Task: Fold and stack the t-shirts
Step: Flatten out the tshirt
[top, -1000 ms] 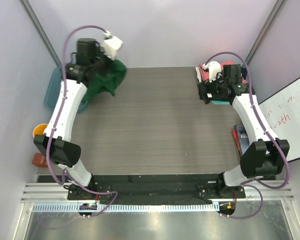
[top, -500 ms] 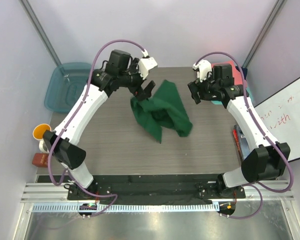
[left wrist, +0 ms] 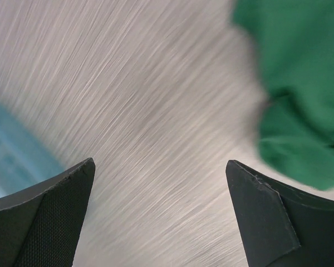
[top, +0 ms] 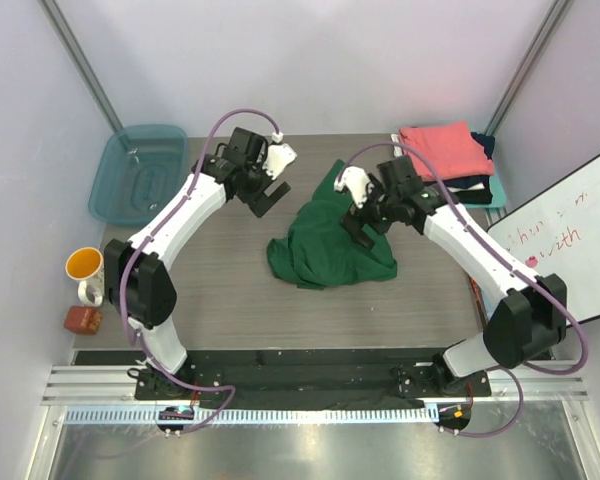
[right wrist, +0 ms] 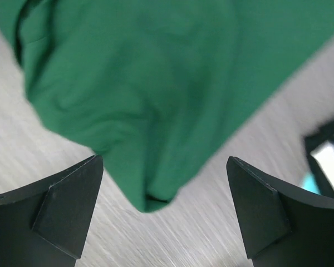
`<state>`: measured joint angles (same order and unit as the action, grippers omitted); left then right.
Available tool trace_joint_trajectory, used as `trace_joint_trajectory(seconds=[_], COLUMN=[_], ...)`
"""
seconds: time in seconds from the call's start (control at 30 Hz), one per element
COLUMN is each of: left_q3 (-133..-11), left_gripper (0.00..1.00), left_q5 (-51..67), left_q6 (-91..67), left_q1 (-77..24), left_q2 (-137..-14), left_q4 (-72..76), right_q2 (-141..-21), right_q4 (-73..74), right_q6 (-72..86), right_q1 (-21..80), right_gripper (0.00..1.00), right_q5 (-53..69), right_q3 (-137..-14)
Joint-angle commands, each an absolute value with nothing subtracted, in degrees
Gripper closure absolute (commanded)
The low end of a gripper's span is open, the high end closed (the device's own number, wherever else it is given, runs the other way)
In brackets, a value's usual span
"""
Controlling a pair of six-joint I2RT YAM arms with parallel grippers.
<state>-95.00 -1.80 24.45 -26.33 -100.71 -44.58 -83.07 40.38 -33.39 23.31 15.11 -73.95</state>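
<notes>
The dark green t-shirt [top: 325,250] lies crumpled in a loose heap on the tabletop [top: 220,290], a little right of its middle and well clear of the near edge. One flap reaches toward the far edge.

The left hand [top: 267,195] hangs over bare tabletop just left of that flap, toward the far edge. Its fingers [left wrist: 50,217] are spread wide with nothing between them. In the left wrist view the green cloth sits off to the upper right, apart from both fingers.

The right hand [top: 360,220] is over the heap's far-right part, its fingers [right wrist: 261,211] also wide apart and empty. The right wrist view shows rumpled green cloth filling the space beyond them, blurred, and I cannot tell whether the tips touch it.

At the far right corner sits a stack of folded t-shirts: a coral-pink one [top: 440,148] on top, a dark one [top: 475,183] under it, and a teal edge [top: 496,192] showing at the bottom.

In the far left corner stands a translucent teal tub [top: 138,172]. A mug [top: 85,270] with an orange inside stands at the left edge.
</notes>
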Motion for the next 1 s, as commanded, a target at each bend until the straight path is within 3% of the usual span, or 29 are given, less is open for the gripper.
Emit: trace_joint_trajectory(seconds=[0.0, 0.27, 0.63, 0.97], left_q3=[-94.40, -86.32, -82.18, -79.54], left_gripper=[0.00, 0.00, 0.00, 0.00], left_q5=[-11.60, -14.76, -12.75, -12.31], left_q6=[23.38, 15.39, 15.64, 18.81], left_q1=[-24.53, -15.30, -10.90, -10.20], left_q2=[-103.36, -98.09, -93.78, -90.70], left_q4=[-43.69, -31.48, -30.32, -30.50], right_q2=[-86.99, -98.43, -116.09, -120.93], right_q4=[39.03, 36.12, 35.68, 42.00], right_q6=[-34.89, -30.42, -19.61, -25.22], right_q1=[28.55, 34.98, 36.56, 41.57], right_gripper=[0.02, 0.03, 0.04, 0.04], right_q5=[16.00, 16.87, 25.46, 29.45], right_q3=[-73.83, -83.39, -103.25, -105.38])
